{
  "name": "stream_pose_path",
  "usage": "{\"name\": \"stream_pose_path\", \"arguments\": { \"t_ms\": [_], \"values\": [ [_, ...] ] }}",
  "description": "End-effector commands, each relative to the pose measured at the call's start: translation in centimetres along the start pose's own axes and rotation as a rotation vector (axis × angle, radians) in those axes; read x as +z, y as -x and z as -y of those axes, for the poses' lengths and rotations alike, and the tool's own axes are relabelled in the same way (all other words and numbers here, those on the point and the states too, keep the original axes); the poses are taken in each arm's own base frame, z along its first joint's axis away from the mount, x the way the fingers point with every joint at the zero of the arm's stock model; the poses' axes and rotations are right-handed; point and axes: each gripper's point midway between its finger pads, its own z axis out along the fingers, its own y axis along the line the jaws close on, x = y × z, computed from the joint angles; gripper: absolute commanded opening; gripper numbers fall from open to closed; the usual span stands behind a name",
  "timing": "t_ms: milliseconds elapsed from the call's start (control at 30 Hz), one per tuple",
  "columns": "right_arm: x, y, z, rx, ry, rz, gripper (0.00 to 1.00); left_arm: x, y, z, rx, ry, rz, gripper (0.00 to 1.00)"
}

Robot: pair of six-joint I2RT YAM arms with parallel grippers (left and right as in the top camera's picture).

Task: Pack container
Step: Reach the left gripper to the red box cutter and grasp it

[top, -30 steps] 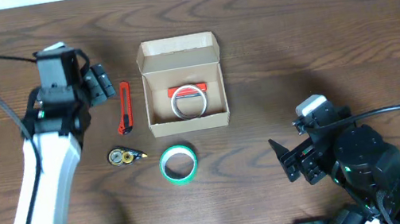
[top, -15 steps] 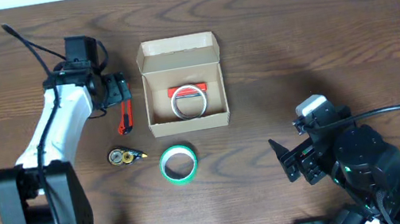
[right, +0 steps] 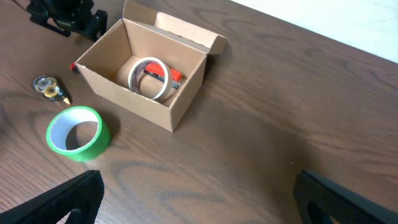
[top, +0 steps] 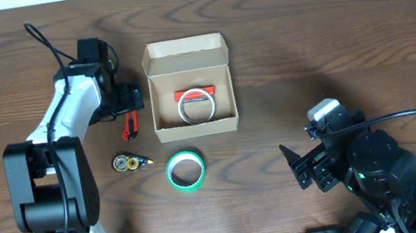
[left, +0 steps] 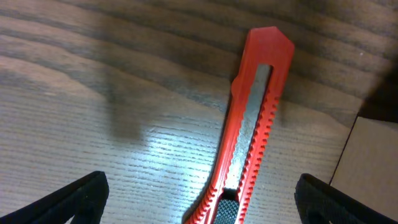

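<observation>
The container [top: 196, 127] is a tan cardboard box with its lid flap open at the table's middle, also in the right wrist view [right: 121, 93]. Inside lies a clear tape roll on a red holder [top: 196, 106]. Left of the box lies a red box cutter [top: 130, 127]. My left gripper [top: 129, 101] hovers open over its far end. In the left wrist view the cutter [left: 252, 124] runs between the wide-apart fingers of the left gripper [left: 202, 196], untouched. My right gripper [top: 304, 166] stands open over bare wood at the front right [right: 199, 199].
A green tape roll [top: 186, 171] lies in front of the box, also in the right wrist view [right: 76, 132]. A small yellow-and-black tool [top: 127, 163] sits left of it. The box's corner [left: 367, 168] is close to the right of the cutter.
My left arm has swung in and brought its open gripper right and toward the front, over the red cutter's far end. The right arm has not moved.
</observation>
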Motion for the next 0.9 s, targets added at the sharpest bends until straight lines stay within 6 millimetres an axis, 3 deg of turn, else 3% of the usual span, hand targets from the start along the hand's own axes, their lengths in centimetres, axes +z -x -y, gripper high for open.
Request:
{"name": "stream_pose_path", "arguments": {
  "t_ms": [0, 400, 833, 867],
  "values": [
    [0.1, -0.1, 0.1, 0.008, -0.006, -0.002, 0.99, 0.4, 0.7, 0.2, 0.047, -0.011, -0.019, 0.97],
    [0.1, -0.1, 0.1, 0.008, -0.006, -0.002, 0.99, 1.0, 0.5, 0.0, 0.081, 0.001, -0.060, 0.97],
    [0.1, -0.1, 0.1, 0.008, -0.006, -0.002, 0.99, 3.2, -2.0, 0.3, 0.098, 0.010, -0.171, 1.00],
    [0.1, -0.1, 0.1, 0.008, -0.006, -0.002, 0.99, 3.4, -2.2, 0.4, 0.102, 0.011, -0.179, 0.95]
  ]
}}
